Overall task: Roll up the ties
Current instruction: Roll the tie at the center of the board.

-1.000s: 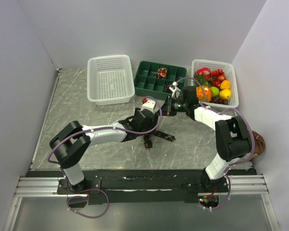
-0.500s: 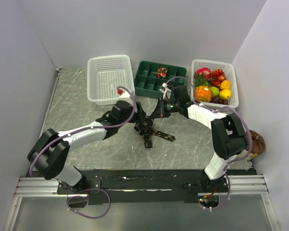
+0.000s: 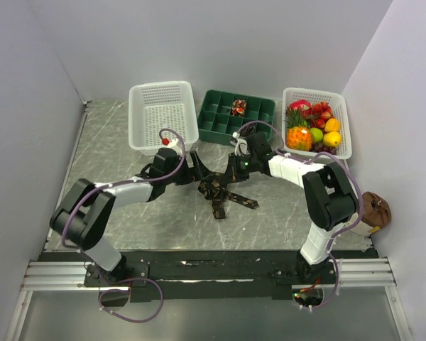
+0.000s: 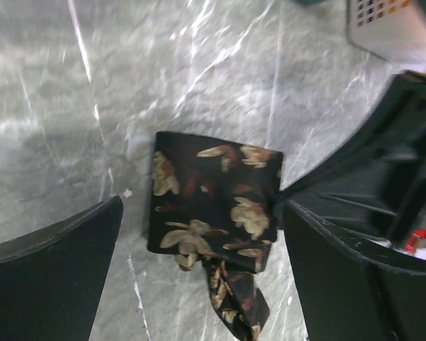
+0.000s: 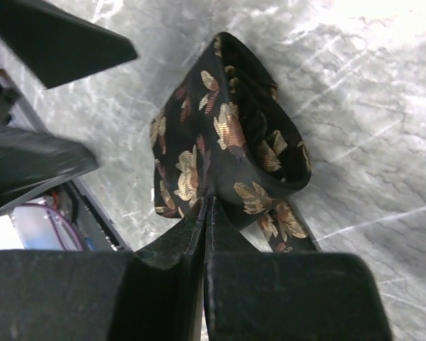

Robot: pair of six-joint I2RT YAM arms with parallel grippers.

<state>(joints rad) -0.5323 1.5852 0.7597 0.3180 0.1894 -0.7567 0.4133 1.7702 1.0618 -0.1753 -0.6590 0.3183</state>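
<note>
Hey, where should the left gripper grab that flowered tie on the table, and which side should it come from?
Probably the flat folded block of the tie, pinched across its two straight side edges. The open left gripper straddles it on a slant from the left, a finger on each side, so a slanted approach from the left fits. Avoid the crumpled tail and the loop the right gripper pinches.

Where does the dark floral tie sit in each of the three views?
Top external: the tie lies mid-table, below the green tray.
Left wrist: tie centre frame, between the open left gripper fingers.
Right wrist: tie centre, looped, pinched by the shut right gripper.
Shared landmark: the grey marbled tabletop beneath it.
</note>
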